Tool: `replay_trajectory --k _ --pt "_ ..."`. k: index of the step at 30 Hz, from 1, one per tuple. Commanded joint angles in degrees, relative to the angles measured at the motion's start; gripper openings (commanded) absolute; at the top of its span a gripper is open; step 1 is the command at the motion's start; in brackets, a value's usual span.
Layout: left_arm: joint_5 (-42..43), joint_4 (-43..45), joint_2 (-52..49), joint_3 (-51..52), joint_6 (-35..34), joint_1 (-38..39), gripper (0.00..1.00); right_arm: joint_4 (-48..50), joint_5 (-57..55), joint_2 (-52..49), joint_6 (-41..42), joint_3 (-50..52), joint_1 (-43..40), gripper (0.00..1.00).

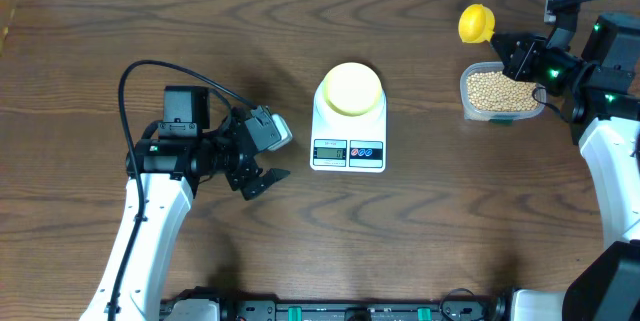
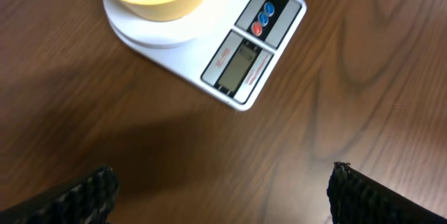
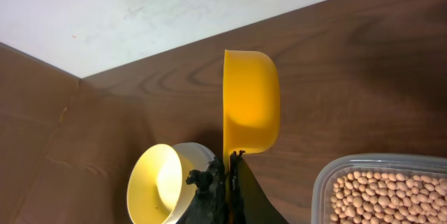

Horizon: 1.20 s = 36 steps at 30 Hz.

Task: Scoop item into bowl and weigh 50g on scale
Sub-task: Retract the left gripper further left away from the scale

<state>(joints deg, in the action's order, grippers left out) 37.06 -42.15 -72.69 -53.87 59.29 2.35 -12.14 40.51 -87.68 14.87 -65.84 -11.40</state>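
Beans (image 1: pixel 500 89) fill a clear tub (image 1: pixel 466 101) at the upper right. The pale bowl (image 1: pixel 351 88) sits on the white scale (image 1: pixel 347 153) in the middle. The right gripper (image 1: pixel 503 45) pinches the yellow scoop (image 1: pixel 476 23) tight, tipped sideways beside the tub. The left gripper (image 1: pixel 265 181) hovers left of the scale, spread wide, holding nothing.

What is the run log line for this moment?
phase: before scooping | right end effector: shut on scoop | left end effector: open, empty | bowl: on scale, empty | beans: in tub
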Motion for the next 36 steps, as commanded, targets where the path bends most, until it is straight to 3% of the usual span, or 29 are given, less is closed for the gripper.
replay_trajectory --k 1,20,36 --pt "-1.7 0.3 -0.9 -0.3 3.5 -0.5 0.98 -0.1 0.1 1.3 -0.2 -1.2 -0.3 0.01" --pt "2.6 8.2 -5.2 -0.3 3.4 -2.5 0.98 0.0 -0.7 1.3 -0.8 -1.2 -0.3 0.01" --pt "5.6 8.4 -5.2 -0.3 3.1 -4.8 0.98 -0.1 -1.2 1.3 -1.2 -1.2 -0.3 0.01"
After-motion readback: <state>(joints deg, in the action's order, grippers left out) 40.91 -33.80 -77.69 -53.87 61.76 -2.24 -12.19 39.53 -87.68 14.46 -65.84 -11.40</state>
